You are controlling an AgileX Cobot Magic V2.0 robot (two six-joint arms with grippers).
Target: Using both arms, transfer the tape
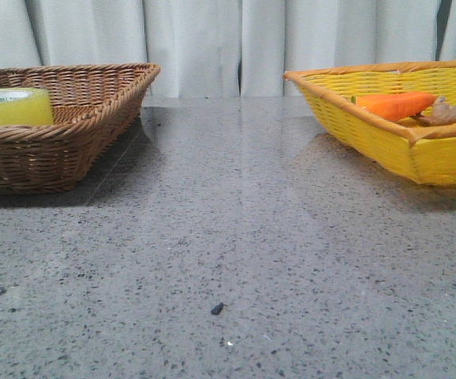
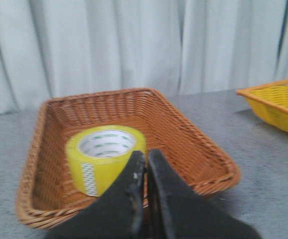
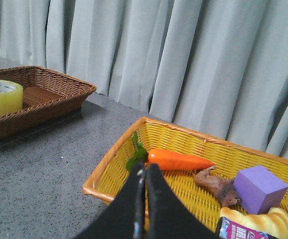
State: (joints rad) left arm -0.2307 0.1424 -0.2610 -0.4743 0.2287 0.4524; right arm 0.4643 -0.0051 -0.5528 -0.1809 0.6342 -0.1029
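Tape point(image 2: 105, 159) lies flat, core up, in brown basket point(image 2: 194, 149) at table's left. Left gripper point(image 2: 145, 164) clenched, empty, hovering just short of roll. Right gripper point(image 3: 145, 174) clenched, empty, above yellow basket point(image 3: 109, 169).

Risks, as judged: jaws shut, must open before descent or they knock roll; wide roll may slip during hand-over; basket rim may snag.

Front view shows neither arm; right wrist alone shows purple block point(image 3: 259, 188) beside carrot point(image 3: 179, 159).
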